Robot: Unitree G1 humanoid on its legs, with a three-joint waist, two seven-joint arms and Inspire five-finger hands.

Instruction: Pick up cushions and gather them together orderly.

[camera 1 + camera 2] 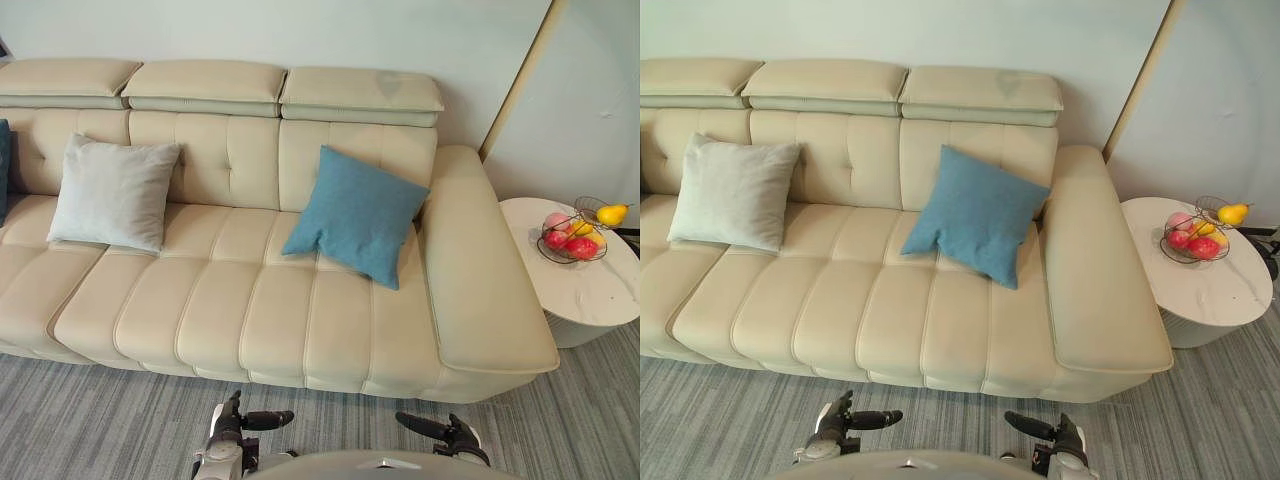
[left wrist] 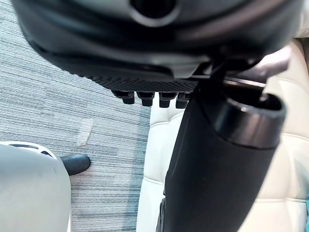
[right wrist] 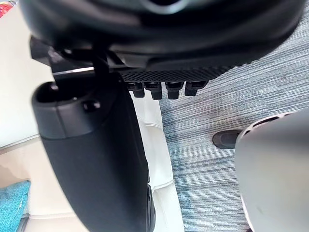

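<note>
Cushions sit apart on the sofa (image 1: 250, 310): grey cushion (image 1: 112, 192) left, blue cushion (image 1: 357, 213) beside the armrest (image 1: 480, 270). Left robot hand (image 1: 255, 420) and right robot hand (image 1: 432, 428) hang straight-fingered, empty.

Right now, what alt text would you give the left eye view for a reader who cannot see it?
A blue cushion leans on a cream sofa near its right armrest, a light grey cushion farther left. The left hand and right hand hover empty over the carpet; a fruit basket sits on a white side table.
</note>
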